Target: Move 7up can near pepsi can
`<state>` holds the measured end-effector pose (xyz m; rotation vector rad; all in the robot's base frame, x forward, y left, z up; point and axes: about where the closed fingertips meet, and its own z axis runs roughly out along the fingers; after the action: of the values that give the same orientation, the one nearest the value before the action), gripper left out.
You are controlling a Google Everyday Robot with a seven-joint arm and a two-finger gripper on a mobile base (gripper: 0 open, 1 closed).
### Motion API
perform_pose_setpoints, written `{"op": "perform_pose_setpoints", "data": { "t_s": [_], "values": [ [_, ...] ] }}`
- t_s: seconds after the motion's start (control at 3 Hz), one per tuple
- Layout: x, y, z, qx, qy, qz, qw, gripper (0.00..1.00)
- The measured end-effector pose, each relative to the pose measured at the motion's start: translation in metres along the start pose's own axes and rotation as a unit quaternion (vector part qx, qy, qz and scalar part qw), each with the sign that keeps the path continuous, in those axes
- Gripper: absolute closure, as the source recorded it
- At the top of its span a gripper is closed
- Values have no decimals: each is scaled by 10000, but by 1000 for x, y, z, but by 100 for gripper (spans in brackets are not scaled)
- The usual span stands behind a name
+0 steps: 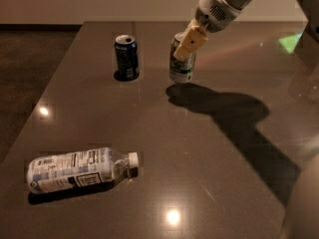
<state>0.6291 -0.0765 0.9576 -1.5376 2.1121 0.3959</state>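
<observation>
Water bottle (79,171): lying on its side, near left, well apart from my tool (182,53) at the far side.
Tabletop (149,133): reflecting light spots.
</observation>
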Motion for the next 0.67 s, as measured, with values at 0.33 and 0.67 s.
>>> {"op": "perform_pose_setpoints", "data": {
  "t_s": [0.33, 0.67],
  "values": [
    [-25, 4, 24, 33, -129, 41, 9999, 100],
    [-44, 9, 44, 10, -231, 17, 9997, 100]
  ]
}}
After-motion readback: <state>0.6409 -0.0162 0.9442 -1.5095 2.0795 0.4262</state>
